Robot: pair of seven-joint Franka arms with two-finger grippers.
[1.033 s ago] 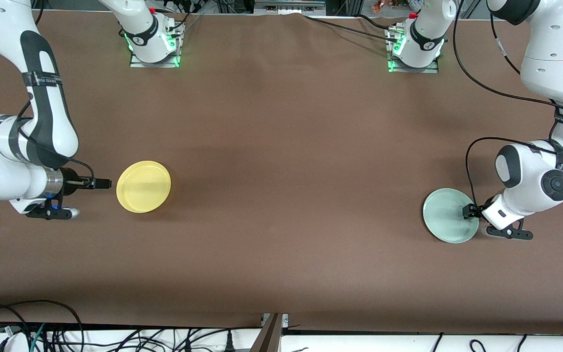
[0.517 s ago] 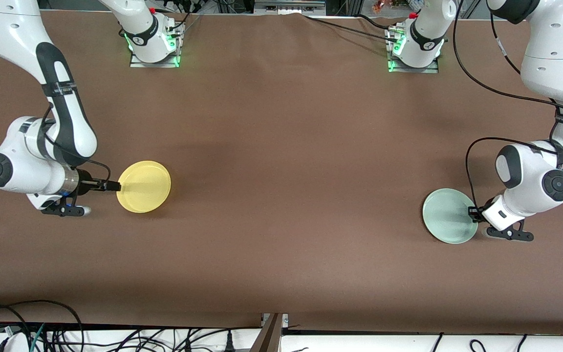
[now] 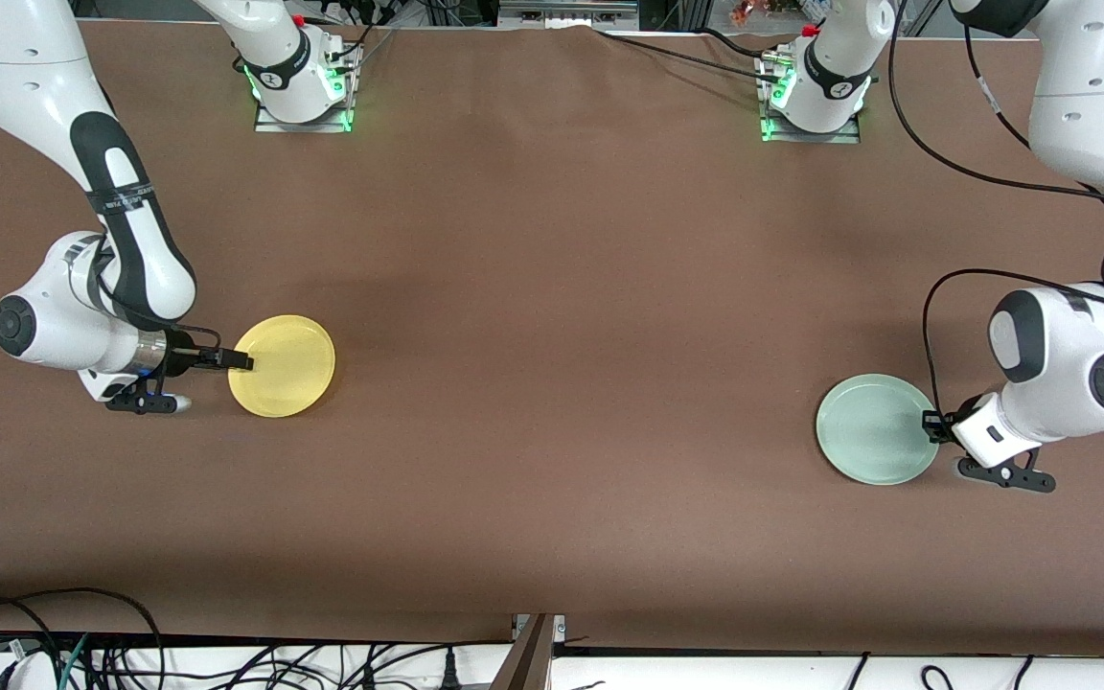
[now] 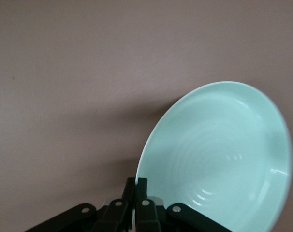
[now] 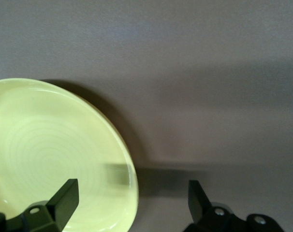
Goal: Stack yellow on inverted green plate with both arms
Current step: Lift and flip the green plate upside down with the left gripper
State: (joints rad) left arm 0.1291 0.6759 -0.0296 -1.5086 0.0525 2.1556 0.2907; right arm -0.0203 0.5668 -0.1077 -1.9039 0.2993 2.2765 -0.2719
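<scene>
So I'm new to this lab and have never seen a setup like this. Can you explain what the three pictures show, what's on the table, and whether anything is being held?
These are two white jointed robot arms with black two-finger grippers, working at a brown table. The wide picture comes from a high camera facing the robots; their bases stand along its top. The other two come from cameras on each arm's wrist, looking past the fingers.

Two things lie on the table: a round, shallow, bright yellow plastic plate toward the right arm's end, and a same-sized pale mint-green plastic plate toward the left arm's end, rim up.

The left gripper is shut on the green plate's rim; its wrist view shows the fingers pinching the edge. The right gripper is open, its fingers either side of the yellow plate's rim, not yet closed.
</scene>
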